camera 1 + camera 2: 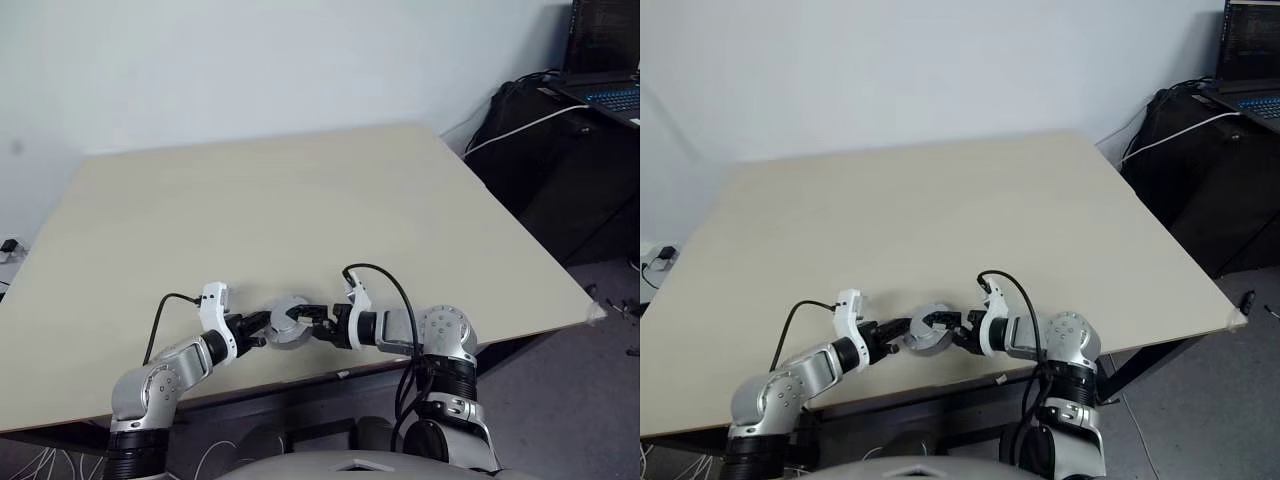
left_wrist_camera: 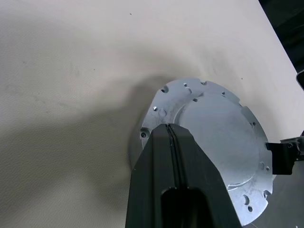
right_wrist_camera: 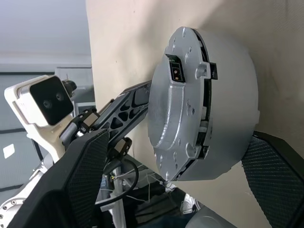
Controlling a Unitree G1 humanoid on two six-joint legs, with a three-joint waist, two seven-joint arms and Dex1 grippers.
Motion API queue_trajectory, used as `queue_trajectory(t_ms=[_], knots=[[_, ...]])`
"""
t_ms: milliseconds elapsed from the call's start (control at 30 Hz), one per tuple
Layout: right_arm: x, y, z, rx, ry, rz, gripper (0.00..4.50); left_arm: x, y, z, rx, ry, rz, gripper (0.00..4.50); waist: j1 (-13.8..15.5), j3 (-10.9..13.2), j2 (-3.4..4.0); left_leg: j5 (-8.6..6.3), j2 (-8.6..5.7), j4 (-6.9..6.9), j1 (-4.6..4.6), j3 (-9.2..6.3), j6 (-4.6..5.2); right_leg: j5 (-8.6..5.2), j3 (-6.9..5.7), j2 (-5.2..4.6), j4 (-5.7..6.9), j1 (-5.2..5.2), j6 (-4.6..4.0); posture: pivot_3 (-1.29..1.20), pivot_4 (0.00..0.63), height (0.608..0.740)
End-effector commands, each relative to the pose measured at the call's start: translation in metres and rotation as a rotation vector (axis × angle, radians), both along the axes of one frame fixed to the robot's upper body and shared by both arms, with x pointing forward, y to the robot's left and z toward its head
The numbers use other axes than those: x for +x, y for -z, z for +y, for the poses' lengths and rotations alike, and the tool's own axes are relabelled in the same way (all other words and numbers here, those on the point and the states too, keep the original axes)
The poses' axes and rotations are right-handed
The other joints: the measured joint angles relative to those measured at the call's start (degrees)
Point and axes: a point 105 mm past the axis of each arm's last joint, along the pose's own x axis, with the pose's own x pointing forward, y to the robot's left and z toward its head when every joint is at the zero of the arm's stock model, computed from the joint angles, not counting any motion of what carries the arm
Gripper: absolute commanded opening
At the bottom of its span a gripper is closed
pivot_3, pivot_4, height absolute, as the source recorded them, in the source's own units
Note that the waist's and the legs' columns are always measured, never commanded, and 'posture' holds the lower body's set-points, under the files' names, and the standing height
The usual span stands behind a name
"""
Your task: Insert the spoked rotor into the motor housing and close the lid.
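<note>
- Black fingers (image 2: 180,185) of the left gripper (image 1: 262,328) are seen pressed fully together, their tips laid against the flanged lid (image 2: 213,142) of the motor housing (image 1: 289,321); whether the rim is pinched between them cannot be told.
- Motor housing is located between the two grippers, at the near edge of the table (image 1: 300,200); whether it rests on the surface or is carried just above it cannot be told.
- Right gripper (image 1: 312,324) is spread wide, though not fully, one finger (image 3: 80,180) on each side of the drum; contact is not confirmed.
- Contents: the windings and rotor are hidden by the lid. A dark gap is visible along the seam, so full closure is not established.
- Risk: with the housing beside the table edge, a slip from either gripper is judged likely to send it off the table.
- Risk: uneven pressure on the lid is judged able to tilt it and jam the seam.
</note>
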Motion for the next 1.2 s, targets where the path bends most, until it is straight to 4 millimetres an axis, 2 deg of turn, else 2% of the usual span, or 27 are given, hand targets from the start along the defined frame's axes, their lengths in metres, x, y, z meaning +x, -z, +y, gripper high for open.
queue_trajectory(t_ms=[33,67,167,333,467,533,967,1100,1200], knots=[[-0.006,-0.029,0.050,0.172,-0.073,-0.050,4.49,-0.007,0.003,-0.022,-0.050,0.078,0.028,0.00,0.0,0.0,0.00,-0.01,0.00,0.00,0.00,0.00,-0.01,-0.02,0.00,0.00,0.00,0.00,0.03,0.00,0.000,0.740],[-0.006,-0.029,0.050,0.170,-0.076,-0.052,4.11,-0.007,0.003,-0.022,-0.050,0.077,0.028,0.00,0.0,0.0,0.00,-0.01,0.00,0.00,0.00,0.00,-0.02,-0.02,0.00,0.00,0.00,0.00,0.04,0.00,0.000,0.740],[-0.005,-0.028,0.049,0.153,-0.072,-0.054,3.37,-0.007,0.003,-0.022,-0.050,0.078,0.026,0.00,0.0,0.0,0.00,-0.01,0.00,0.00,-0.01,0.00,-0.01,-0.01,0.00,0.00,0.00,0.00,0.01,0.00,0.000,0.740],[-0.007,-0.029,0.048,0.142,-0.089,-0.059,1.85,-0.005,0.002,-0.022,-0.052,0.078,0.022,0.00,0.1,0.0,0.02,0.00,0.00,0.00,-0.01,0.00,-0.01,0.00,0.00,0.00,0.00,-0.02,0.00,0.00,0.000,0.740],[-0.008,-0.029,0.047,0.133,-0.099,-0.061,1.72,-0.005,0.002,-0.022,-0.054,0.074,0.020,0.00,0.0,0.0,0.01,-0.02,0.00,0.01,0.00,0.01,-0.04,-0.03,0.00,0.01,0.00,0.00,0.07,0.00,0.000,0.740],[-0.008,-0.029,0.047,0.128,-0.104,-0.060,1.27,-0.004,0.001,-0.022,-0.056,0.072,0.018,0.00,0.0,0.0,0.03,-0.01,0.00,0.01,0.00,0.01,-0.04,-0.03,0.00,0.01,0.01,-0.01,0.06,0.00,0.000,0.740],[-0.017,-0.024,0.046,0.088,-0.179,-0.044,1.23,-0.003,-0.001,-0.019,-0.062,0.055,0.003,0.00,-0.1,0.0,0.03,-0.01,0.05,0.00,0.01,0.00,-0.07,-0.04,0.00,-0.01,0.02,-0.01,0.07,0.00,0.000,0.740],[-0.014,-0.023,0.044,0.085,-0.151,-0.042,1.23,0.001,-0.012,-0.017,-0.081,0.024,-0.047,0.00,-0.2,0.0,0.02,-0.01,0.05,0.00,0.01,0.00,-0.07,-0.04,0.00,0.00,0.02,-0.01,0.07,0.00,0.000,0.740],[-0.010,-0.022,0.039,0.090,-0.111,-0.045,1.23,0.000,-0.029,-0.015,-0.116,-0.024,-0.123,0.00,-0.4,0.0,-0.01,-0.01,0.06,0.00,-0.02,0.00,-0.07,-0.03,0.02,-0.03,0.01,-0.05,0.06,0.00,0.000,0.740]])
